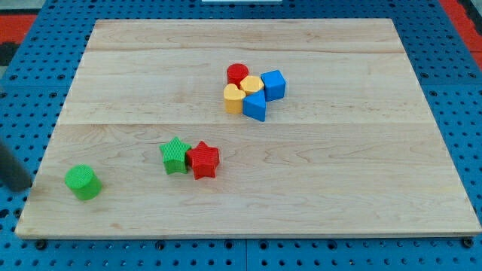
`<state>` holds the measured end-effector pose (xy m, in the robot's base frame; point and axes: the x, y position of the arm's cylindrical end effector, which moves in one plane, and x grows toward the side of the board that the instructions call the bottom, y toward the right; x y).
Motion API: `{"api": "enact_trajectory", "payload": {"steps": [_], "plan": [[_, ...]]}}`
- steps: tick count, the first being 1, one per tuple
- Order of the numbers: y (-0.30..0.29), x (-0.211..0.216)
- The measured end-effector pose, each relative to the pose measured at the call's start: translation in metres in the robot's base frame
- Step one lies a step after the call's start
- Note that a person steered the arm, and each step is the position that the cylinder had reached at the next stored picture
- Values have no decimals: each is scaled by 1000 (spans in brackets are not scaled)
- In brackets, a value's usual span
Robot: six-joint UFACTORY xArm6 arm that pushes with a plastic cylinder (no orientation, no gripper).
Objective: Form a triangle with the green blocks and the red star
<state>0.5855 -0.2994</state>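
Observation:
A green star (pixel 175 156) and a red star (pixel 202 159) sit touching side by side at the board's lower middle, the green one on the view's left. A green cylinder (pixel 83 182) stands apart near the board's bottom left corner. My tip (pixel 19 185) shows as a dark rod at the view's left edge, just off the wooden board, left of the green cylinder and not touching any block.
A tight cluster lies at the upper middle: a red cylinder (pixel 238 74), two yellow blocks (pixel 251 83) (pixel 234 98), a blue cube (pixel 273 84) and a blue triangle (pixel 255 106). The wooden board (pixel 339 196) rests on a blue pegboard.

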Motion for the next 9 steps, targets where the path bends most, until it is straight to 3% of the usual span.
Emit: {"api": "enact_trajectory", "payload": {"steps": [1, 3, 4, 5, 6, 9], "plan": [[46, 1], [226, -77], [291, -80], [318, -112], [330, -98], [235, -82]]}}
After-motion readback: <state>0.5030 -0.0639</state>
